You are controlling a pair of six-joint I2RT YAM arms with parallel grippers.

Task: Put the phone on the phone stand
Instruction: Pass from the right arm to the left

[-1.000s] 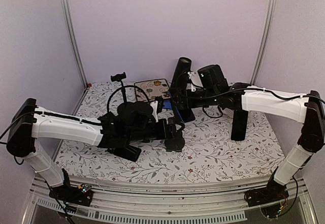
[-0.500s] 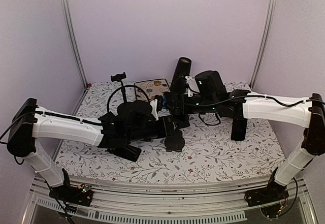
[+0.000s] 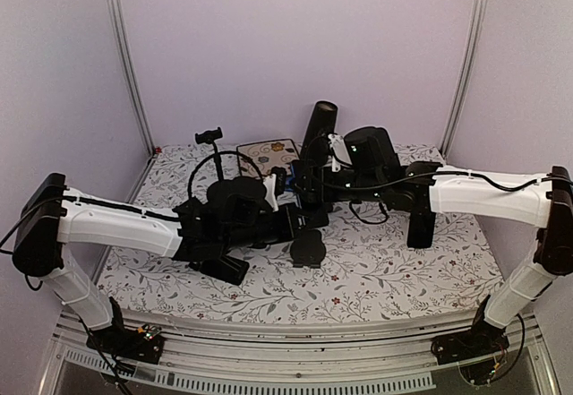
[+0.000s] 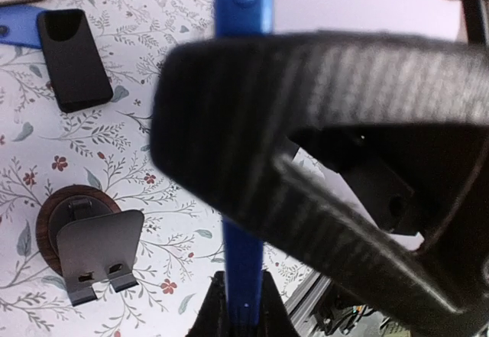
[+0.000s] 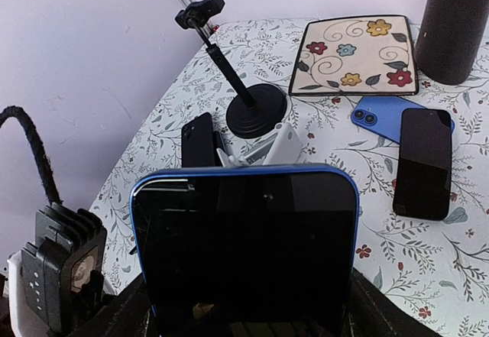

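The blue phone (image 5: 244, 238) is up in the air over the tabletop (image 3: 403, 270), in the middle, between the two arms. It is held two ways at once. The right jaws stand wide and hug it from side to side. The left jaws are pinched tight on its thin edge.

The phone stand (image 4: 95, 253) sits on the tabletop, down and off to one side, apart from the phone. It is a small gray plate with two little hooks at the bottom, on a round wooden base.

Here is what we think could go wrong. If the two arms pull different ways, the phone may twist or pop out and fall. If the right jaws let go, only a thin pinch holds it, so it could swing or slip.

The stand is small and looks light. A bump from the phone or an arm could push it over or slide it away. If the phone comes down crooked, it may miss the hooks and slide off the plate.

A black phone (image 5: 422, 161) lies near on the tabletop too. A low arm could knock it.
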